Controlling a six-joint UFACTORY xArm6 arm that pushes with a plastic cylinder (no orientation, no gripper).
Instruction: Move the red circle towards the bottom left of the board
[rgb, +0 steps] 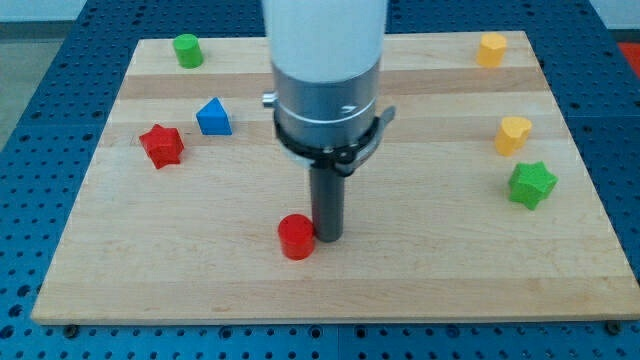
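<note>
Camera view is showing a wooden board (330, 290) lying on a blue perforated table (40, 60), with my arm's white and grey body (325, 70) hanging over the board's middle. My tip (329, 237) is sitting on the wood just to the right of the red circle (296, 237), seemingly touching its right side, though the contact itself is hard to confirm. There are no fingers to report on, since the arm is ending in a plain dark rod (327, 200). The red circle is resting near the middle of the board's near edge, slightly left of centre. A red star (161, 146) is lying well to the left and farther back, with a blue triangle (213, 117) just to its right and a little farther away. A green cylinder (187, 50) is standing at the far left corner. On the right side, a yellow block (491, 49) is sitting at the far corner, another yellow block (513, 134) is nearer, and a green star (531, 184) is just in front of that one.
</note>
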